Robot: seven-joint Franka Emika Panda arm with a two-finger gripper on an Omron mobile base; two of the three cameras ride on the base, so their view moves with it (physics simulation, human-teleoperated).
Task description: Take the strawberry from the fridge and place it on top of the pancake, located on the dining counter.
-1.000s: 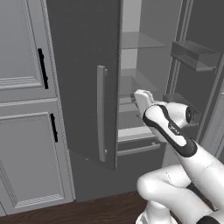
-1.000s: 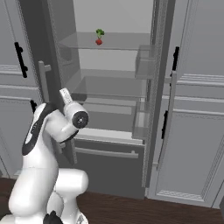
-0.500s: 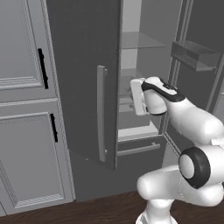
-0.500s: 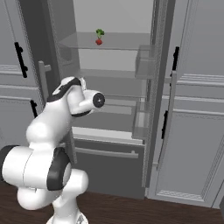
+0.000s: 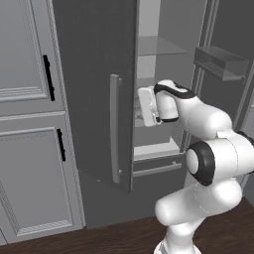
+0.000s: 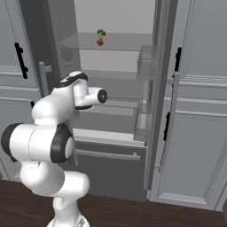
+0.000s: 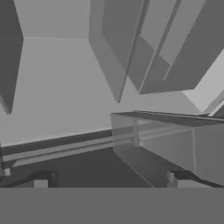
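A white robot arm (image 5: 208, 124) reaches into the open fridge (image 5: 94, 74), its hand (image 5: 148, 106) turned toward the pale interior just past the edge of the dark grey door. The door's long grey bar handle (image 5: 115, 128) stands upright beside the hand. A glass shelf (image 5: 158, 47) sits above the arm, a door bin (image 5: 221, 62) to the right. Light grey paneled cabinets (image 5: 27, 124) with black handles (image 5: 47, 78) flank the fridge on the left, above a dark wood floor (image 5: 124, 235)
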